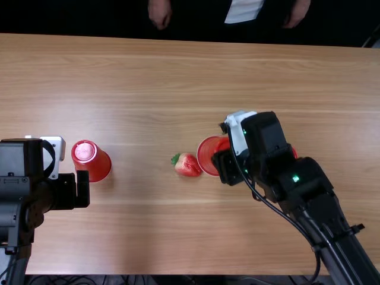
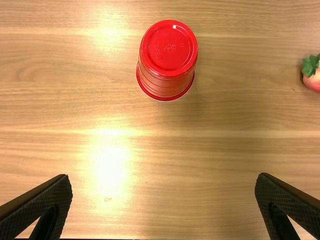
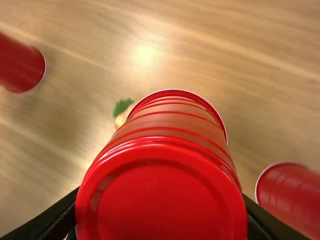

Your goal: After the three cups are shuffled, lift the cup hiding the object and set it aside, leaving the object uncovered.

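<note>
The red strawberry [image 1: 187, 165] with its green leaves lies uncovered at the table's middle. Just right of it, my right gripper [image 1: 224, 159] is shut on a red cup [image 1: 209, 155], which is tilted with its mouth toward the strawberry. In the right wrist view the held cup [image 3: 165, 190] sits bottom-first between my fingers, with the strawberry [image 3: 122, 112] beyond its rim. A second cup [image 1: 89, 159] stands upside down at the left, in front of my open left gripper [image 2: 162, 215]. A third cup [image 3: 290, 195] stands beside the right gripper, mostly hidden under the arm [image 1: 294, 153] from above.
The left cup [image 2: 167, 59] is well ahead of my left fingers [image 2: 35, 210], with bare wood between. The strawberry [image 2: 312, 72] shows at that view's edge. The far half of the table [image 1: 190, 77] is bare wood.
</note>
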You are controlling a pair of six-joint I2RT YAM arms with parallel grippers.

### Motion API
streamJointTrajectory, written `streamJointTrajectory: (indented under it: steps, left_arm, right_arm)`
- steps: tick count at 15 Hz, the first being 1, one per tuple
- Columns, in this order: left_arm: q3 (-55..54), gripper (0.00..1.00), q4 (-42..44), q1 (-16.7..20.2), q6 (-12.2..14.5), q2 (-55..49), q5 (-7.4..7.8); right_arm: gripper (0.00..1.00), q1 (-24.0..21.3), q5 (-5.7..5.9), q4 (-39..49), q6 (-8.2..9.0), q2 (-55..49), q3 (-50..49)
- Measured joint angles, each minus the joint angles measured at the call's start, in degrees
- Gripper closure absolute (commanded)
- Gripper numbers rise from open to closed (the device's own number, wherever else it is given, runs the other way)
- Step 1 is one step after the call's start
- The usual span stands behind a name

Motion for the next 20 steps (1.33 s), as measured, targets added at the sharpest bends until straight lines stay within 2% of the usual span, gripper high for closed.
streamJointTrajectory:
  steps: [7,10,14,15,16,17,20]
  left_arm:
    - [-0.02,0.00,-0.35,0.00,0.04,0.00,-0.02]
    - [0.00,0.00,-0.76,0.00,-0.02,0.00,0.00]
    - [0.00,0.00,-0.81,0.00,0.02,-1.36,0.00]
    - [0.00,0.00,-0.79,0.00,0.04,-1.99,-0.02]
    - [0.00,0.00,-0.83,0.00,0.02,-2.29,0.00]
    - [0.00,0.00,-0.83,0.00,0.02,-2.36,-0.02]
    - [0.00,0.00,-0.85,0.00,0.02,-2.97,-0.02]
  right_arm:
    - [0.78,0.39,0.02,0.70,-0.07,-4.76,-16.28]
    - [0.76,1.11,0.07,1.09,-0.09,-4.74,-18.27]
    - [0.66,2.64,0.02,1.16,-0.09,-1.70,-19.08]
    - [0.56,2.64,0.02,1.20,-0.09,-0.76,-19.28]
    - [0.36,2.64,0.04,1.25,-0.09,0.31,-19.30]
    - [0.00,2.64,0.04,1.27,-0.09,1.09,-19.30]
    - [0.00,2.64,0.07,1.73,-0.07,1.51,-19.32]
